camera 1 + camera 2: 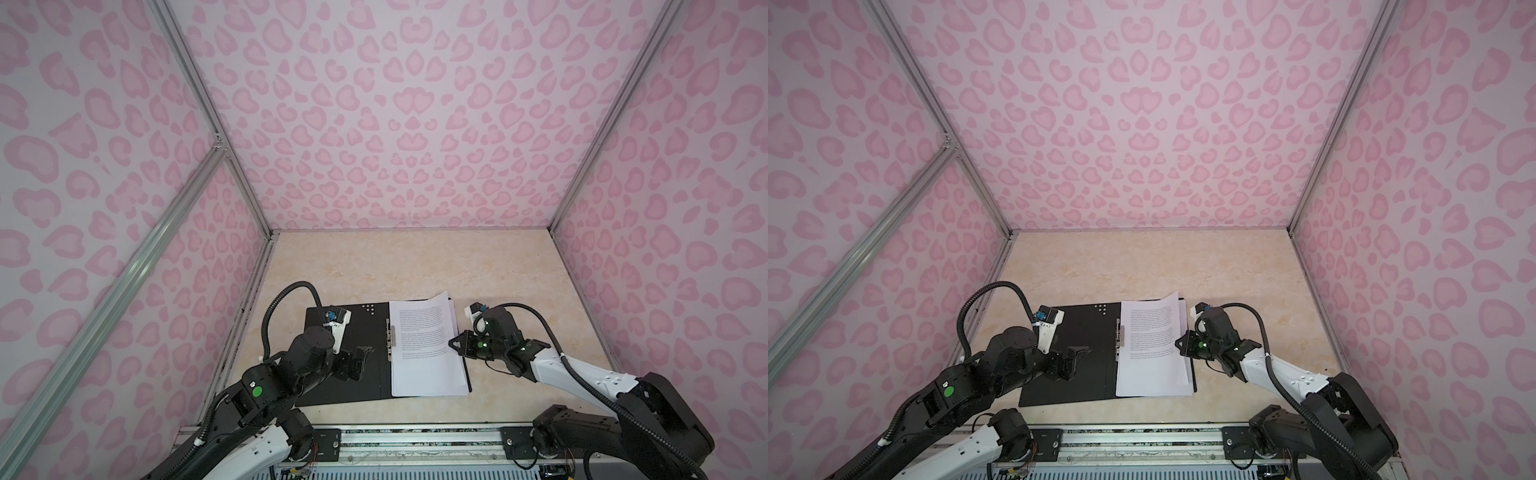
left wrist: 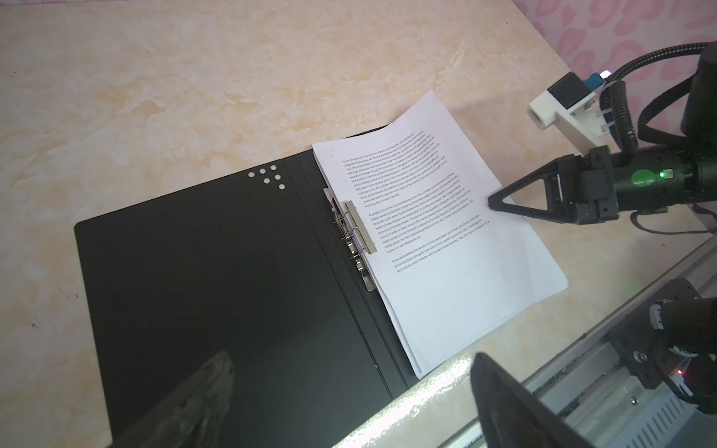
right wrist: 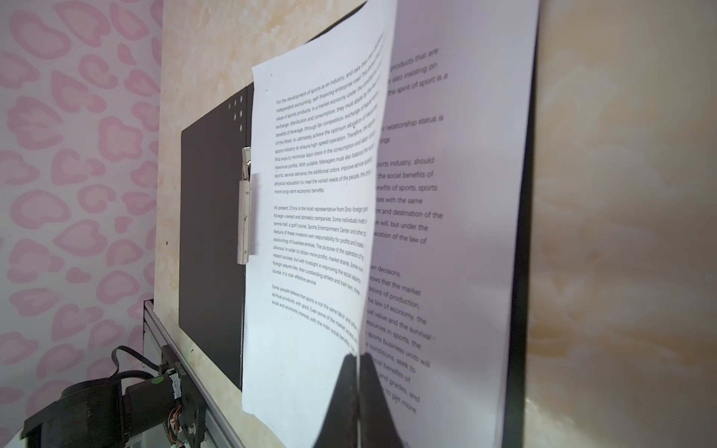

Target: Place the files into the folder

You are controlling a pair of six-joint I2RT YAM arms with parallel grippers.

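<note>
Closest ran the rail [image 1: 415,440] at the near edge of the tabletop [image 1: 374,266], with both arm bases on it. Just beyond lay the folder [image 1: 353,392], opened flat with its black inside up, in the near middle of the tabletop. Its metal clip [image 1: 390,338] sat along the spine, and a cluster of small white dots [image 1: 369,308] marked the far end of the left flap. The files [image 1: 428,370] lay stacked on the right flap. They were white sheets, slightly fanned at the far right corner, which stuck out past the folder's far edge. The top sheet [image 3: 310,232] carried paragraphs of black text over its far part and was blank toward the near end.

The right arm was extended low from the right with its claw [image 1: 452,344] pointing left. That claw was pressed together on the top sheet's right edge, about midway along. In the right wrist view the sheet bowed up off the printed page beneath. The left arm was extended from the near left over the left flap. Its claw [image 1: 358,362] was spread wide above the bare black surface and held nothing. It did not touch the flap.
</note>
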